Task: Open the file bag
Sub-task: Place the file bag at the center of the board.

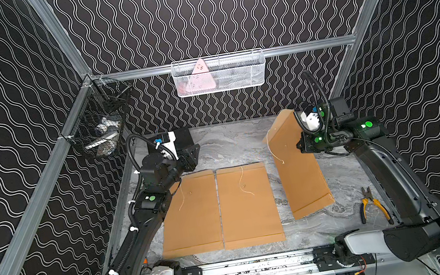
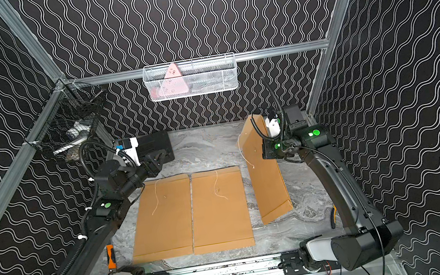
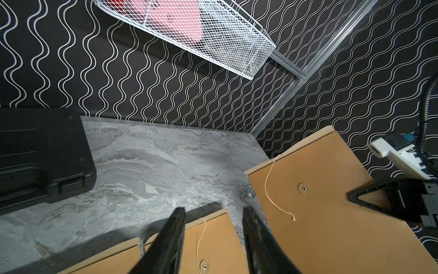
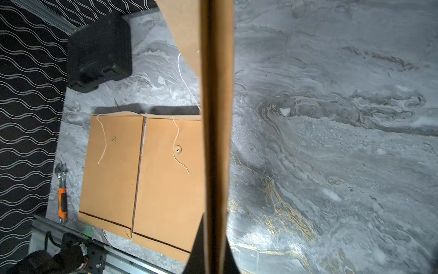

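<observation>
Kraft-brown card is up on edge: the right gripper [image 4: 213,227] has the file bag [image 1: 297,168] pinched by its long side. Its jaws are closed right down on the thin paper, seen edge-on in the right wrist view. The bag's left long edge is low, near the tabletop [image 1: 232,145], and its right long edge tilts up into the air on the robot's right. That looks deliberate: propped like this, the flap end is clear of the surface and turned toward the other arm. The string [image 3: 266,182] hangs loose, off the button [image 3: 303,188], so the tie seems undone and the flap is likely what's left. Across the way, the left gripper [image 3: 213,211] hovers roughly half open and empty, touching nothing. It sits above the far end of the leftmost file bag [image 1: 249,208], which lies flat beside a third bag [image 1: 192,217]. It points toward the raised bag, probably lined up to go for that flap.
</observation>
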Robot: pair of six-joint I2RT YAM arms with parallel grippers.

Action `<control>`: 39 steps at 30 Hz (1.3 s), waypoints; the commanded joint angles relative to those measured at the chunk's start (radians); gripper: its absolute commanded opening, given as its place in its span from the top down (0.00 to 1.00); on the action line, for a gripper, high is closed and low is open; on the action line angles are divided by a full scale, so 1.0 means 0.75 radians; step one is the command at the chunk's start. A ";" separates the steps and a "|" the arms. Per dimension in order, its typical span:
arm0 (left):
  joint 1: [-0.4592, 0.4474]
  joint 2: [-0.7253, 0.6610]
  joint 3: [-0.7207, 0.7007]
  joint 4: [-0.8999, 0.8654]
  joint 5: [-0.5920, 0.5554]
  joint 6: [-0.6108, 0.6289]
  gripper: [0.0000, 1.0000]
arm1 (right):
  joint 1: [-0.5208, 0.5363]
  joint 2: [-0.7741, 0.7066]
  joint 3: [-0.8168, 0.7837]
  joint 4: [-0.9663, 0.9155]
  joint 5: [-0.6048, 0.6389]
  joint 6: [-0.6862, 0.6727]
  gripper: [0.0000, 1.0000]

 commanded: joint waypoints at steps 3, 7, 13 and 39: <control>0.003 -0.022 -0.001 0.010 0.003 0.040 0.56 | -0.018 0.015 -0.066 -0.078 0.011 0.001 1.00; 0.002 -0.025 -0.001 0.009 0.006 0.042 0.57 | -0.044 0.005 -0.152 -0.036 -0.016 0.021 1.00; 0.002 -0.027 -0.010 0.019 0.015 0.041 0.57 | -0.077 -0.012 -0.263 0.023 -0.059 0.017 1.00; 0.002 0.006 -0.001 0.032 0.027 0.042 0.57 | -0.219 0.017 -0.471 0.151 -0.210 -0.057 1.00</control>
